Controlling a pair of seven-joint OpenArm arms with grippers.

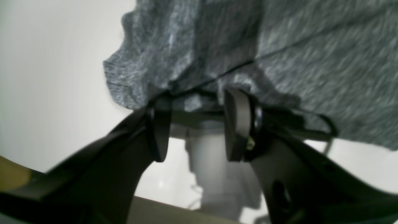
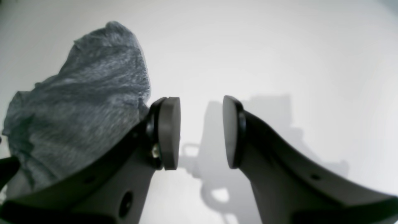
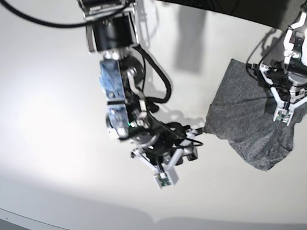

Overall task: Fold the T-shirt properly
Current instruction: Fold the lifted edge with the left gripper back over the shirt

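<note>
While bent low, right hand (image 2: 201, 132) unclenched (empty) beside T-shirt (image 3: 246, 118).

A white table (image 3: 34, 131) is taking up nearly the whole view, its front edge curving along the bottom.

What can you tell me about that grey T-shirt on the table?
The T-shirt is heather-grey, thin soft knit, plain, with no print showing. It lies bunched and partly folded on the white table, toward the base view's right side, its edges rumpled. The left gripper is over it with open jaws; in the wrist view cloth sits at its fingertips. The right gripper stands beside it, open and empty.
</note>
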